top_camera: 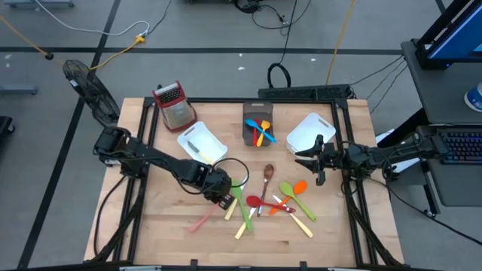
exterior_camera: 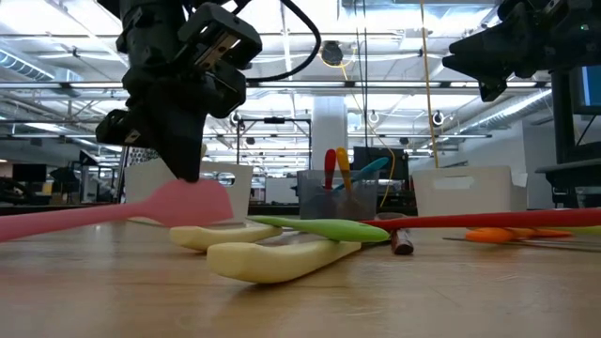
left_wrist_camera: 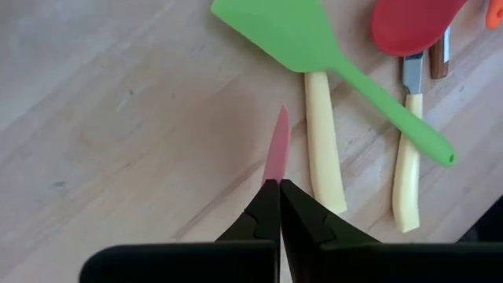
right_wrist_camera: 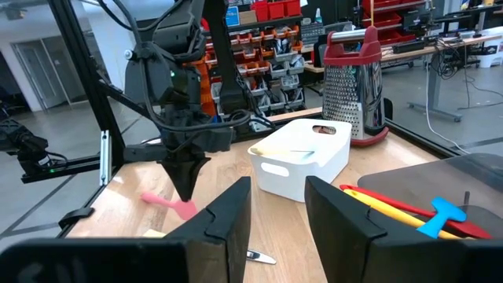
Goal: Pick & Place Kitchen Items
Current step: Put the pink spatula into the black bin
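Observation:
My left gripper (top_camera: 223, 197) points steeply down over the middle of the table and is shut on a pink spatula (top_camera: 202, 221). The spatula's handle (exterior_camera: 84, 216) runs toward the table's near left. Beside it lie a green spatula (top_camera: 239, 197), cream-handled cutlery (top_camera: 242, 226), a red spoon (top_camera: 254, 201), a brown wooden spoon (top_camera: 268, 177), a green spoon (top_camera: 290, 192) and an orange spoon (top_camera: 300, 187). My right gripper (top_camera: 307, 159) hangs open and level above the table's right side, touching nothing. My left gripper pinches the pink spatula's flat head (left_wrist_camera: 277, 149) between its two fingers, by the flat faces at its upper edge. The fingers come from above, slanting down. The head (exterior_camera: 197, 202) stands on edge below the fingertips. The handle's free end runs out of the low view.
A grey bin (top_camera: 258, 134) at the back middle holds blue, red and yellow utensils. White bins stand at the back left (top_camera: 202, 143) and back right (top_camera: 310, 134). A red-topped metal grater (top_camera: 175, 104) stands at the far left corner. Bare wood lies along the near edge.

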You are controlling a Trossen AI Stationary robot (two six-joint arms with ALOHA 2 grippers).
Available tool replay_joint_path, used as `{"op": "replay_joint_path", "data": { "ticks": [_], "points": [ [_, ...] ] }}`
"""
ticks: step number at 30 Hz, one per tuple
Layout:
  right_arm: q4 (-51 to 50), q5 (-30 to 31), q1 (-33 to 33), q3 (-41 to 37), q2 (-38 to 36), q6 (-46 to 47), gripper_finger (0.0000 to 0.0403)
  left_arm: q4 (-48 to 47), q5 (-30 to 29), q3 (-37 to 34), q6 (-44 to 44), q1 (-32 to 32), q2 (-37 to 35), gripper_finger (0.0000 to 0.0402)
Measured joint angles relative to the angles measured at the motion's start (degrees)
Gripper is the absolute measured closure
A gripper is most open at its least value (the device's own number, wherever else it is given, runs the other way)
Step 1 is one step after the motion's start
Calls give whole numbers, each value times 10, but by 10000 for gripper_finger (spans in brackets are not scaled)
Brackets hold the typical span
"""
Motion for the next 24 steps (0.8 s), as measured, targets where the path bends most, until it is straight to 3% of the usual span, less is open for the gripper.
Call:
{"op": "replay_joint_path", "data": {
  "ticks": [24],
  "points": [
    [0,0,0,0,0,0,289,-22,4,1,-19,32,-104,401]
  ]
}}
